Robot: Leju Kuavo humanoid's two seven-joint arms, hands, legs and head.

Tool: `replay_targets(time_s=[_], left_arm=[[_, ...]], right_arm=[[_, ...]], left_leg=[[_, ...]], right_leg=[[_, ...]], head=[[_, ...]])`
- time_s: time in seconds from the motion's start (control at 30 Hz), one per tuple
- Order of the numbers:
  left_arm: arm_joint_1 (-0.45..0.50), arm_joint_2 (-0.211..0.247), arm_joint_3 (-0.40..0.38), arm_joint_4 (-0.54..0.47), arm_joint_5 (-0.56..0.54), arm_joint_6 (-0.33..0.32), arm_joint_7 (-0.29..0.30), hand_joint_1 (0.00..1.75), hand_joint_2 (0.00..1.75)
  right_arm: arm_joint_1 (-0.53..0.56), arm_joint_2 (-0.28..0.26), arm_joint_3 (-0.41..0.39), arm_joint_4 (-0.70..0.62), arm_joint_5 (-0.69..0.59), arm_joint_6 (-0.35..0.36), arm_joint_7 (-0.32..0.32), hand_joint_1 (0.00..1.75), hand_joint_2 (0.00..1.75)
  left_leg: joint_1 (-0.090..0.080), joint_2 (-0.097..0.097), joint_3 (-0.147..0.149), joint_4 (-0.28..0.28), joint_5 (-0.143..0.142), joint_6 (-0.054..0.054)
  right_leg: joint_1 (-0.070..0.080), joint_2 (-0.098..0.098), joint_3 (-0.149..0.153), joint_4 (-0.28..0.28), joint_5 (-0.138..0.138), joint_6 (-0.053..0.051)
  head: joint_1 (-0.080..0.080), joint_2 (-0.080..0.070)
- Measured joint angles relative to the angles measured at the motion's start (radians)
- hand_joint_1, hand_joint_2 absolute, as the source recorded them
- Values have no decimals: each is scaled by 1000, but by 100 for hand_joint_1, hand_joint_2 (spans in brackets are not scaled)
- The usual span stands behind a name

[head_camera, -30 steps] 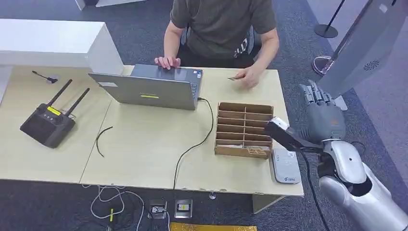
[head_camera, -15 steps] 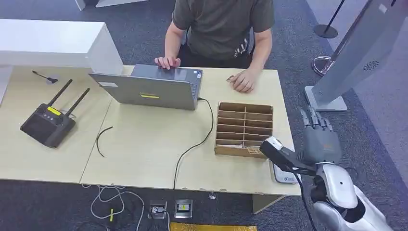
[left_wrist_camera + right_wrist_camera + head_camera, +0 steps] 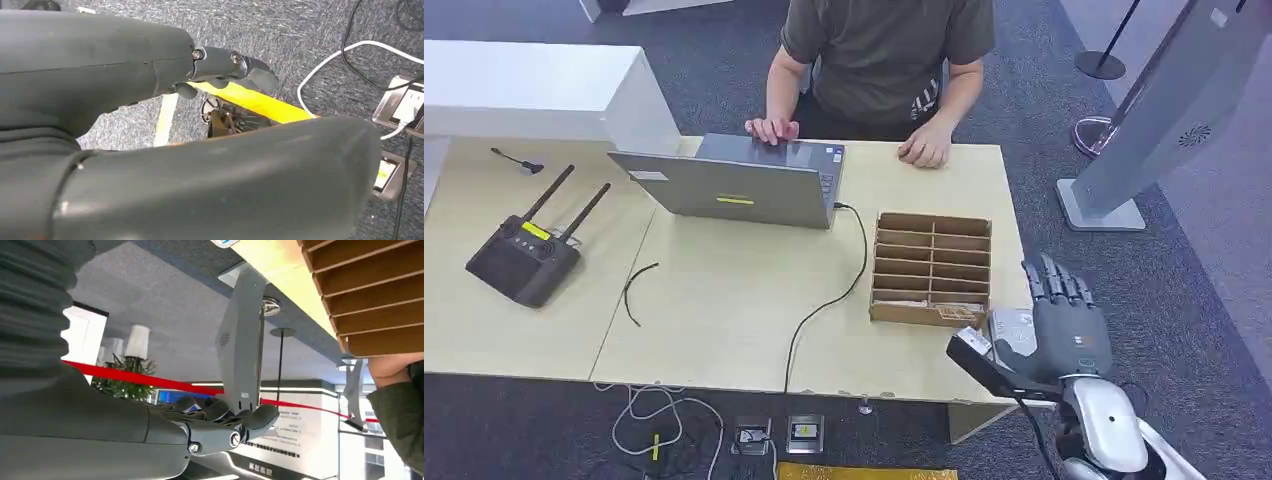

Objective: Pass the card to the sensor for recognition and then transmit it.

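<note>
your right hand point(image 3: 1069, 325) has dropped back toward you along the counter's point(image 3: 724, 300) right edge, and it now hangs just over the white sensor point(image 3: 1011, 330) near the front corner. the person's hand point(image 3: 924, 152) has pulled back to the far edge. your right hand's fingers are straight and slightly apart, pointing away from you, and nothing is in them. i cannot pick out the card now, so i cannot tell you where it lies; it may be under the person's hand. judging from that, it would lie far ahead of your right hand and a little to the left, beyond the wooden tray point(image 3: 931, 268), so reach forward past the tray. your right hand is the nearer one. your left hand point(image 3: 150, 125) hangs low over the floor; its fingers look nearly straight and open.
</note>
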Motion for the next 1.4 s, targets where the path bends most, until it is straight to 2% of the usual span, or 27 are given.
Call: replay_targets(time_s=[0.17,0.33,0.8,1.4], left_arm=[[0,0,0,0,2,10,6,0,0],[0,0,0,0,7,20,16,0,0],[0,0,0,0,16,30,27,0,0],[0,0,0,0,23,23,38,0,0]], right_arm=[[3,4,21,3,18,-16,0,0,175],[2,13,50,16,21,-67,-1,0,175],[-8,64,97,102,2,-133,-18,0,175],[-17,104,99,171,-22,-187,-26,0,175]], left_leg=[[0,0,0,0,0,0],[0,0,0,0,0,0],[0,0,0,0,0,0],[0,0,0,0,0,0]], right_leg=[[0,0,0,0,0,0],[0,0,0,0,0,0],[0,0,0,0,0,0],[0,0,0,0,0,0]], head=[[0,0],[0,0],[0,0],[0,0]])
